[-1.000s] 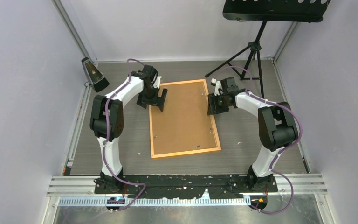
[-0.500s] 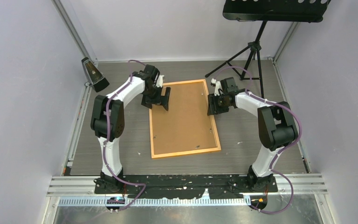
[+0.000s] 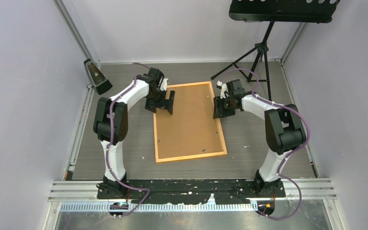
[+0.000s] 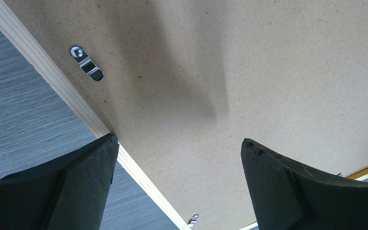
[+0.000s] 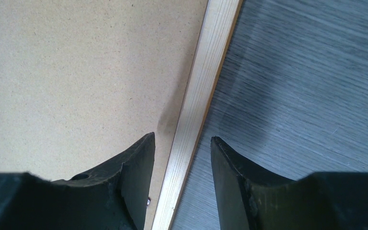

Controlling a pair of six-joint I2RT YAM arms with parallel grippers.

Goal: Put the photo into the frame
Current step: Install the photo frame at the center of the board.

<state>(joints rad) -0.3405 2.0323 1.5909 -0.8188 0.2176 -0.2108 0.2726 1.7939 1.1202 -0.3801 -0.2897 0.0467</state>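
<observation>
Frame (image 3: 190,156) lay back-up mid-table, board (image 3: 189,120) seated, photo unseen; left gripper (image 3: 161,103) gaped over its left rail, right gripper (image 5: 182,139) stood apart astride the right rail, where a squeeze should probably land square.

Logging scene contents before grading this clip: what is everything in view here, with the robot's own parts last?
orange wooden picture frame: one, orange, lying back-up at the table's centre
plain brown backing board: one, brown, seated inside the frame
small metal turn clips: several, silver, along the board's edges
black tripod music stand: one, black, far right corner
black-and-brown wedge-shaped object: one, far left corner
grey wood-grain table: one, grey, under everything
photo: none visible
left arm, right arm: white and black, bases at the near edge
left gripper: black, open wide, over the frame's left side
right gripper: black, open, straddling the frame's right edge
</observation>
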